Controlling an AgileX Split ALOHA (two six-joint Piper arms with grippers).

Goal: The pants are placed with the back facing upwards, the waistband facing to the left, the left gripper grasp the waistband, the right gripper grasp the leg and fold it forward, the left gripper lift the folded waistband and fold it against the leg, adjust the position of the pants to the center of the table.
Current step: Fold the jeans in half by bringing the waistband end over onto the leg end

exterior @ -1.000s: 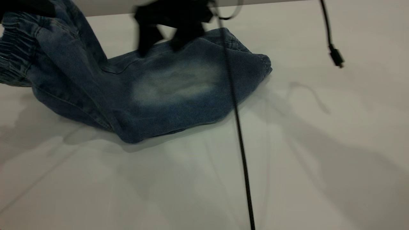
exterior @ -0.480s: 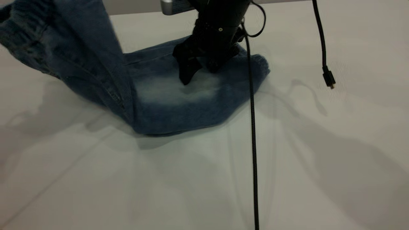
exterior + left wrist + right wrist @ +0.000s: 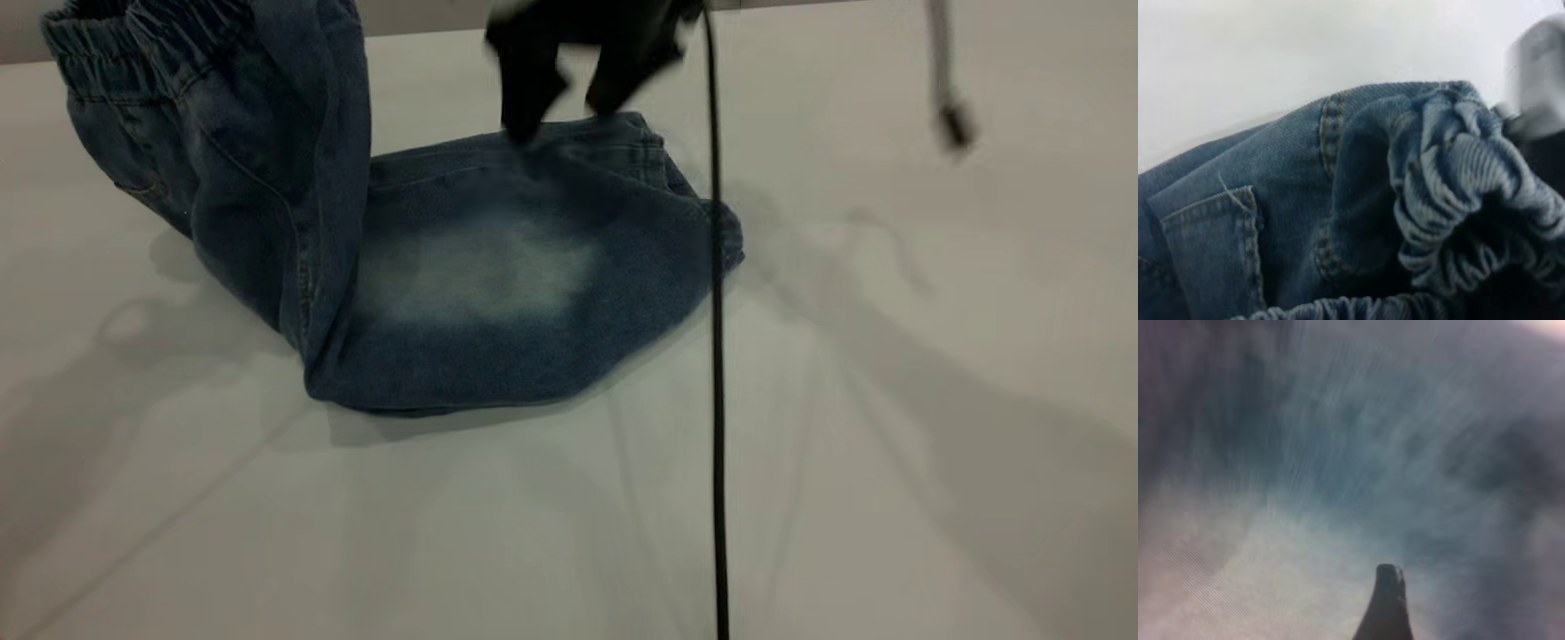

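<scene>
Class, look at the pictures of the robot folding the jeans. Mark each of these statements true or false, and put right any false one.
1. The waistband is lifted above the table. True.
2. The pants are red corduroy. False: they are blue denim with a faded patch.
3. The right gripper hangs over the far edge of the folded legs. True.
4. The right gripper's jaws are clamped on the leg cuff. False: they stand apart, holding nothing.
5. A black cable runs across the exterior view. True.
</scene>
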